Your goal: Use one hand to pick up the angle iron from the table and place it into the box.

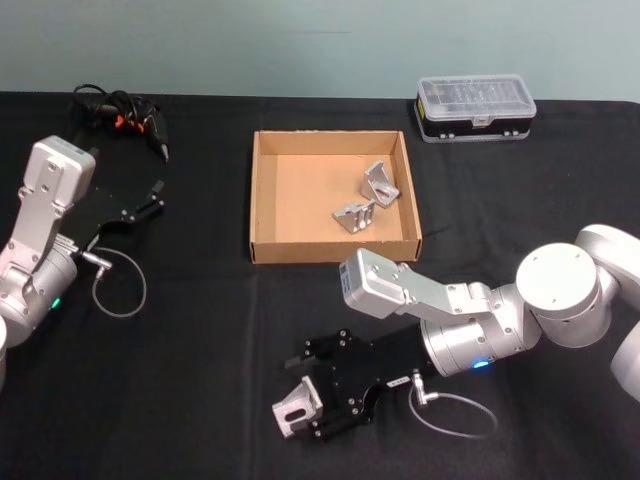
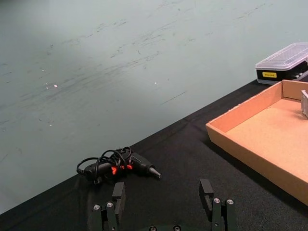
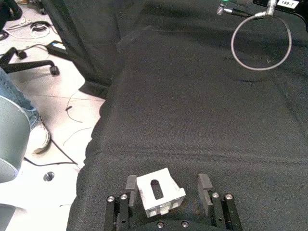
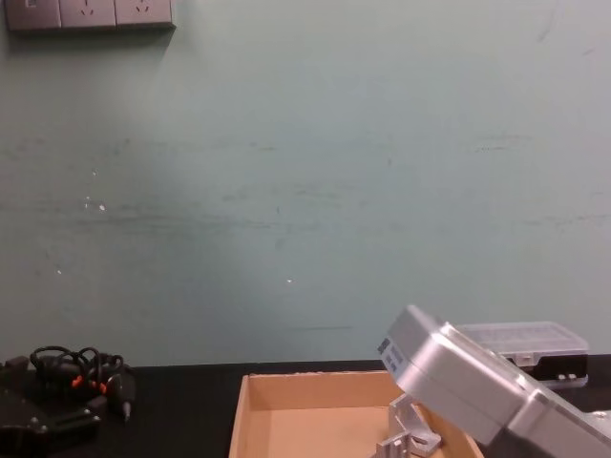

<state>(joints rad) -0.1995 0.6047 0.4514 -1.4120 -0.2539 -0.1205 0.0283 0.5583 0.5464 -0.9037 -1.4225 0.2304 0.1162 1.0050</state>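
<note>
Head view looks steeply down on table (image 1: 200,400) and box (image 1: 262,200); chest view looks level across it. Wrist views sit close behind the left fingers (image 2: 207,188) and right fingers (image 3: 204,185); the box lies beyond the left ones.

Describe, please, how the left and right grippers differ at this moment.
The right gripper has an angle iron between its jaws, unclamped; the left gripper holds nothing. The right gripper is near the table's front edge; the left gripper is at its left side. Both are black and open.
</note>
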